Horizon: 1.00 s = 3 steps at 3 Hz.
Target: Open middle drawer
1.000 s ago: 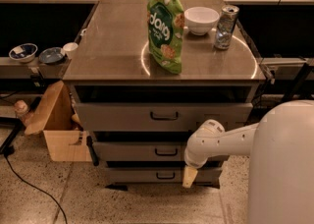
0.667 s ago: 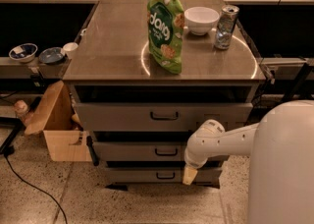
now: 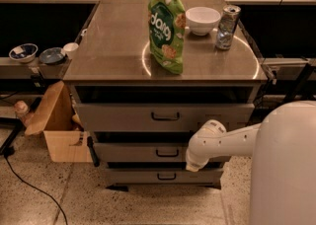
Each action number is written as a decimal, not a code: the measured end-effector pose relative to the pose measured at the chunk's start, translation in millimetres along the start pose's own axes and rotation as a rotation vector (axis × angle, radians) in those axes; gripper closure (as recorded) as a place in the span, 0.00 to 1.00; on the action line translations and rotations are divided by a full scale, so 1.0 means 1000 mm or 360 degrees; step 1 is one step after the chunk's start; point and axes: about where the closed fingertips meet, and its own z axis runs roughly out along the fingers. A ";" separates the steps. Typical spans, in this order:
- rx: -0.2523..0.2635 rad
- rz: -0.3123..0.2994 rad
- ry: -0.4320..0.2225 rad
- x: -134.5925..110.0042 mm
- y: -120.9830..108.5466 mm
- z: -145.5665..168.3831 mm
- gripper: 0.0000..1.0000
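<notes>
One gripper [image 3: 192, 167] at middle drawer [image 3: 129, 153], right

You face a grey drawer cabinet [image 3: 108, 56]. On its top stand a green snack bag [image 3: 166, 26], a white bowl [image 3: 202, 19] and a can [image 3: 227, 20]. A white arm [image 3: 232, 142] reaches in from the right. Its gripper [image 3: 191, 167] hangs before the middle drawer [image 3: 133, 153], right of the dark handle [image 3: 166, 153].

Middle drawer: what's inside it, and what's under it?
Inside the middle drawer nothing shows, only a dark gap above its front. Under it sits the bottom drawer. The gripper hangs at the middle drawer's right end, covering that part of the front.
</notes>
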 end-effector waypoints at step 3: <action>0.0000 0.0000 0.0000 -0.001 -0.001 -0.006 1.00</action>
